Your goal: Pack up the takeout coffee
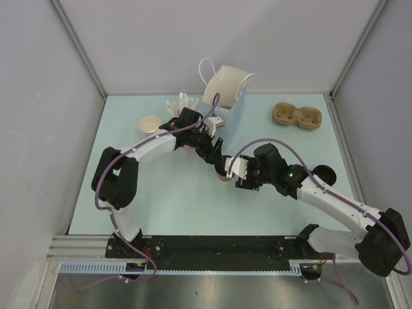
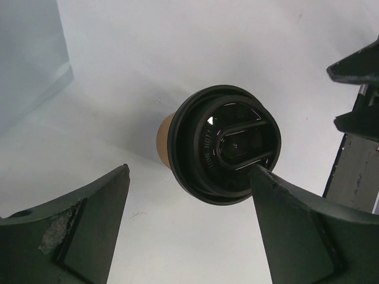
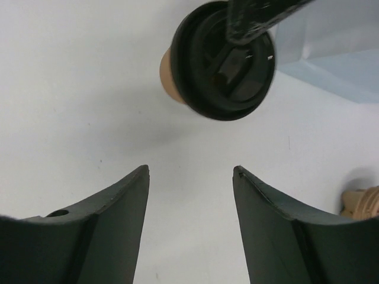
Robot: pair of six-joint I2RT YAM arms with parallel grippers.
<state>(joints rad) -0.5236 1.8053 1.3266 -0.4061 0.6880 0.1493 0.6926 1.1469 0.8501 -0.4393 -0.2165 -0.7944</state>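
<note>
Standing upright on the table (image 2: 148, 59), the takeout coffee (image 2: 228, 151) was just in front of the left gripper (image 2: 190, 170), fingers spread apparently for a grasp, while the right gripper (image 3: 189, 171) was held nearby, fingers likewise apart.

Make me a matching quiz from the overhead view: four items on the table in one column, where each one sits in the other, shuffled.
Things:
1. takeout coffee
2. paper bag
3. cup carrier
4. lidless cup

Places:
A. back right
B. centre
C. back left
D. back middle

Pairs: 1-B, 2-D, 3-A, 4-C
</note>
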